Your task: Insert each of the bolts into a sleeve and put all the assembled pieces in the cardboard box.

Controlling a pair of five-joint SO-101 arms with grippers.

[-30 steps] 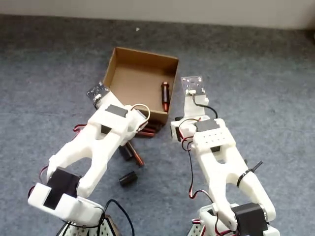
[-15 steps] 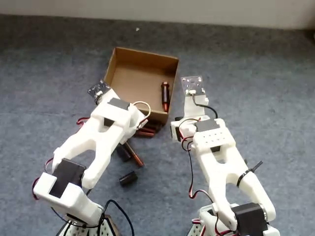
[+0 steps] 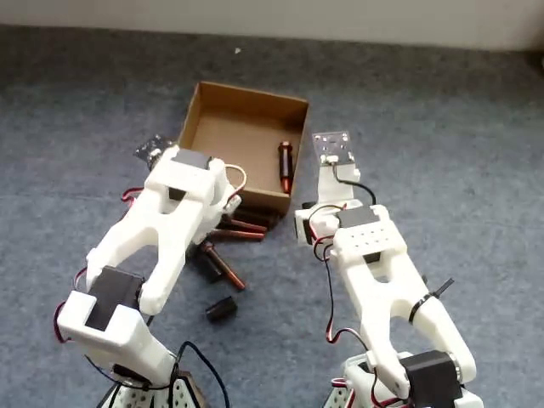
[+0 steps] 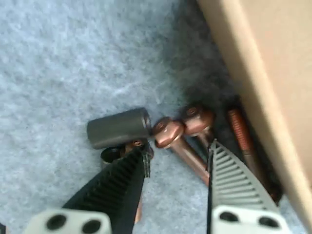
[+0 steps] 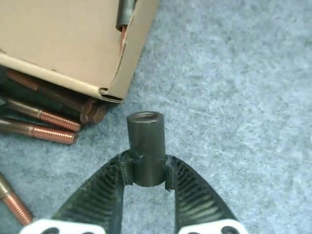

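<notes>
High view: two arms are sitting side by side at a cardboard box [image 3: 194, 119] on grey carpet [image 3: 442, 127].
The left arm [image 3: 166, 238] is hanging over the loose parts at the box's near wall, and the right arm [image 3: 378, 263] is standing just off its near corner. One assembled piece [image 3: 285, 167] is lying inside the box along the wall on the right arm's side, long axis running from near to far. The left gripper [image 4: 178, 153] is spreading its jaws wide over a bolt [image 4: 169, 134]. The right gripper [image 5: 148, 168] is pinching a sleeve [image 5: 146, 144], whose long axis is lying in line with the fingers, open bore pointing away from the wrist. A loose sleeve [image 4: 119, 127] is lying on its side, one end against the bolt's head.
</notes>
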